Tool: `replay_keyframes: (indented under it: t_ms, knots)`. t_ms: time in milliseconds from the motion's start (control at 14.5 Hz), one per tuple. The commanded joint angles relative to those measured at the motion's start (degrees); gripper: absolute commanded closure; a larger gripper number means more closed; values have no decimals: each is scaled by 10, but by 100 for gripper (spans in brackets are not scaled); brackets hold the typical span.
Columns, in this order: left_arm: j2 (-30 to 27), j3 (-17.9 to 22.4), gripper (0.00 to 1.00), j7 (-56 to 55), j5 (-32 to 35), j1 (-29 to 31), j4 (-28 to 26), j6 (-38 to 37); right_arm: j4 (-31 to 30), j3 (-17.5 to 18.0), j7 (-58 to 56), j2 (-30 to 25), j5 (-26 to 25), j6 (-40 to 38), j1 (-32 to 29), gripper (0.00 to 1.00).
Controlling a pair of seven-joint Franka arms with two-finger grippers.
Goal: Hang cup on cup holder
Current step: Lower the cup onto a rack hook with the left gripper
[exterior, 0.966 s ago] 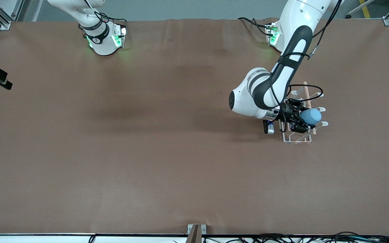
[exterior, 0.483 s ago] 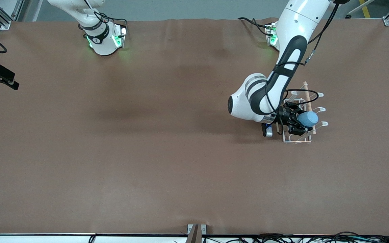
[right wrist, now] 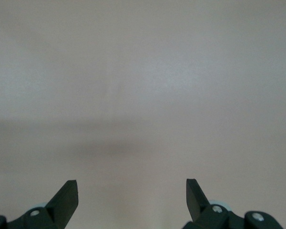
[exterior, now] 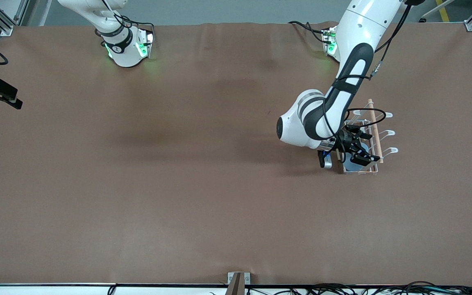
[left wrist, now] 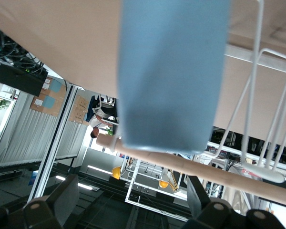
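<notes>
Left gripper (exterior: 363, 152) is at the cup holder (exterior: 386, 132), toward the left arm's end of the bench (exterior: 178, 184) — fingers spread apart, nothing pinched between them. In the left wrist view the two dark fingers (left wrist: 62, 200) sit wide, with the cup (left wrist: 174, 76) well clear of both. The cup fills much of that view, its upper end cut off by the frame edge. From the front only a sliver of light blue cup (exterior: 358, 166) shows under the gripper, low inside the rack's base; whether it hangs on a prong or just rests in the frame is hard to tell. The wooden rod (exterior: 374, 129) is partly covered by the arm and cable; three rounded prong tips poke out on the open side.

Right arm waits — only its base and gripper show in the front view. Right gripper (right wrist: 132, 193) has fingers apart over bare bench, only the tips visible.
</notes>
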Motion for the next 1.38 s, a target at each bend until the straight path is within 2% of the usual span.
replay_keyframes:
  t_ms: [0, 207, 483, 621, 828, 1103, 1310]
  knots:
    - [-20, -3, 0, 4, -64, 3, 59, -4, -18, 8, 7, -16, -13, 6, -6, 0]
    - [-24, 2, 0, 5, -168, 3, 149, -5, -18, 8, 7, -16, -13, 6, -7, 0]
    - [-26, 2, 0, 6, -222, 4, 256, -8, -18, 8, 7, -13, -13, 11, -10, 0]
    - [-43, 2, 0, 5, -269, 28, 293, -16, -18, 8, 7, -12, -13, 10, -10, 0]
    - [-70, 2, 0, -26, -355, 76, 318, -16, -18, 8, 8, -12, -13, 11, -9, 0]
    - [-119, 2, 0, -179, -458, 112, 318, -15, -18, 8, 8, -12, -13, 11, -9, 0]
    - [-160, 2, 0, -211, -545, 167, 315, -13, -18, 8, 8, -12, -13, 10, -8, 0]
